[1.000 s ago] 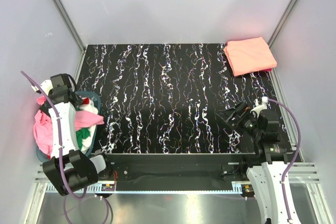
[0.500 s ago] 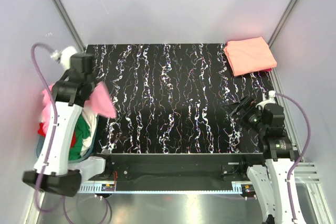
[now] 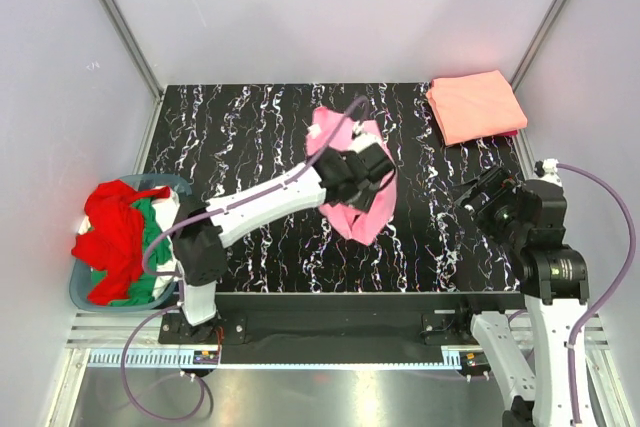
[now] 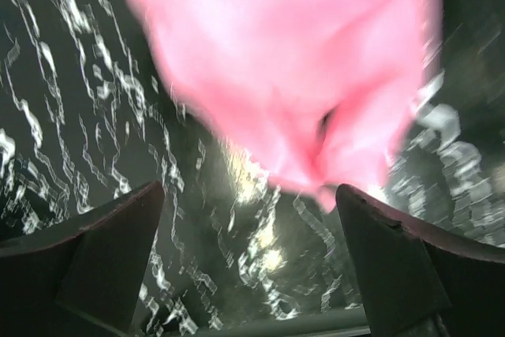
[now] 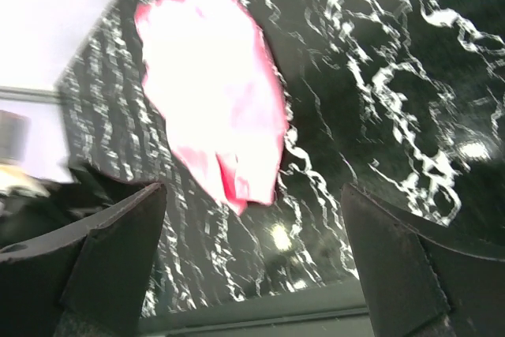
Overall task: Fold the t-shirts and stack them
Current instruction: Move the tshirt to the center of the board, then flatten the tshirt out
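Pink, soft and crumpled, the pink t-shirt (image 4: pixel 276 76) is a blurry lump just ahead of the left gripper (image 4: pixel 248 195), whose fingers are spread wide, holding nothing. The right gripper (image 5: pixel 252 191) gapes empty too; far beyond it lies the flat, folded orange t-shirt (image 3: pixel 475 105).

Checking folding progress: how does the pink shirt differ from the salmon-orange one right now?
The pink shirt lies crumpled with a ragged outline; the salmon-orange shirt is folded into a neat rectangle. The pink shirt sits mid-table; the salmon-orange shirt is in the far right corner. Both rest on the black table.
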Tool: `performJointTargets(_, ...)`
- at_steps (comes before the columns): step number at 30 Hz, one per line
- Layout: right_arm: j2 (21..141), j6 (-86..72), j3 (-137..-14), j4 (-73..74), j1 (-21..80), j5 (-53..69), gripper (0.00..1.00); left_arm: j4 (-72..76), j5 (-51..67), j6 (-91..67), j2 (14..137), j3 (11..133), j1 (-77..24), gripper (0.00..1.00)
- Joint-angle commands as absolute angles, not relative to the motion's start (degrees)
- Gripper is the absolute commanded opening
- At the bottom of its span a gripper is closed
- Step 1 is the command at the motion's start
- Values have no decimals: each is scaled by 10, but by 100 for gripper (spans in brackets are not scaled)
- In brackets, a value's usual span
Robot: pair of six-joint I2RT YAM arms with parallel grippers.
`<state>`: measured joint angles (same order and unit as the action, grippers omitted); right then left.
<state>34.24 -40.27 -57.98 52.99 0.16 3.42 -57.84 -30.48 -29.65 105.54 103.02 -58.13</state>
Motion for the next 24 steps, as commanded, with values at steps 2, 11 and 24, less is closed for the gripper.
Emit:
performJointTargets(2, 373, -373, -584, 560, 4, 34, 100, -604, -323, -311, 1006, 992, -577, 99)
performJointTargets(11, 437, -389, -491, 511, 4, 143, 92, -436, -252, -366, 930, 748, -572, 95)
performJointTargets(24, 612, -466, -527, 497, 258, -54, 89, -232, -201, -380, 1040, 732, -570, 93)
